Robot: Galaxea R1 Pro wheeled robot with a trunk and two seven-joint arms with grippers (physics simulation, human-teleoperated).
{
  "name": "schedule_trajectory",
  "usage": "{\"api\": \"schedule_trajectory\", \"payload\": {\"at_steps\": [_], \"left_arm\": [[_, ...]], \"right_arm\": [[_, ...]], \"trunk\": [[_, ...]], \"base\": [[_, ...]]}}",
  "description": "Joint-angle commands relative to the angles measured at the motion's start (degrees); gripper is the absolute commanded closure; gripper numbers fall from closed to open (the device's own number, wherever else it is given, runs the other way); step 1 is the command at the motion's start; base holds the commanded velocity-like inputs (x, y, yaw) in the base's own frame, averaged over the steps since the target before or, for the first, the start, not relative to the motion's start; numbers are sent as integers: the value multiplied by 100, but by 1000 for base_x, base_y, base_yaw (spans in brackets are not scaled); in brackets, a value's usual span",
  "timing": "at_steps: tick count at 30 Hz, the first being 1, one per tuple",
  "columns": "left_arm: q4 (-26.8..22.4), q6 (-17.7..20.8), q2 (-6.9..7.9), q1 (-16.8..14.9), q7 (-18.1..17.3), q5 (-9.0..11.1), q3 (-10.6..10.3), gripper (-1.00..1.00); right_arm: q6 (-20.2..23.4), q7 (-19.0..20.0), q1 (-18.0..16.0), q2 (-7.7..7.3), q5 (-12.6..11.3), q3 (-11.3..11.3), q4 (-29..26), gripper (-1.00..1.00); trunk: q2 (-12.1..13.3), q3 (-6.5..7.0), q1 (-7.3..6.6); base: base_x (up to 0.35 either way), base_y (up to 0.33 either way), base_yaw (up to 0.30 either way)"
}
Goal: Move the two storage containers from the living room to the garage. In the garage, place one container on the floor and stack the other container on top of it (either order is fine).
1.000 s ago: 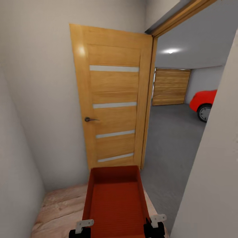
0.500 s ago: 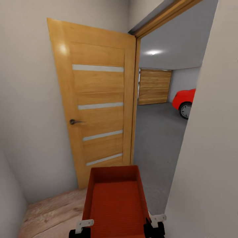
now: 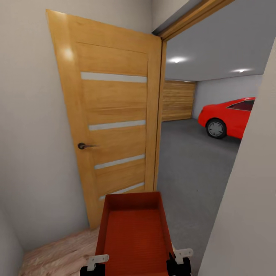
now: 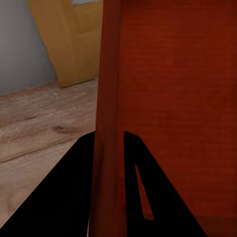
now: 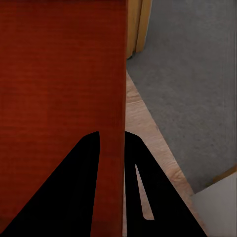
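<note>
One orange-red storage container (image 3: 132, 234) is held in front of me, open top up and empty. My left gripper (image 3: 94, 266) is shut on its left wall and my right gripper (image 3: 180, 260) on its right wall. In the left wrist view the fingers (image 4: 74, 187) straddle the thin wall of the container (image 4: 173, 98), over light wood planks. The right wrist view shows the same pinch (image 5: 112, 163) on the container (image 5: 59, 74), with the grey floor (image 5: 197, 74) beyond. The garage floor (image 3: 191, 172) lies through the doorway ahead.
An orange-wood door (image 3: 115, 115) with frosted strips stands open on the left of the doorway. A white wall (image 3: 249, 211) edges the opening on the right. Inside the garage are a red car (image 3: 230, 117) and a wooden garage door (image 3: 178, 100). Wood planks (image 3: 57, 253) lie underfoot.
The whole view has shifted: the camera moved, so the doorway looks wider and more of the red car shows. The container stays held the same way in both grippers.
</note>
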Motion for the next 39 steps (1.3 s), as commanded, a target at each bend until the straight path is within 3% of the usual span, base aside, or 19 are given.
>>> {"api": "schedule_trajectory", "payload": {"at_steps": [1,10,26,39], "left_arm": [[2,-39,59,-2,78,88,-66,100],[2,-41,63,-2,80,90,-64,100],[2,-41,56,-2,84,90,-64,100],[2,-41,56,-2,80,90,-64,100]], "right_arm": [[-2,-63,-9,-2,51,25,8,100],[-1,-63,-9,-2,51,29,8,100],[-1,-63,-9,-2,51,25,8,100],[-2,-63,-9,-2,51,28,8,100]], "trunk": [[-6,-8,3],[-6,-8,3],[-6,-8,3],[-6,-8,3]], "base": [[132,44,-191],[60,29,-272],[269,218,-297],[125,81,-132]]}}
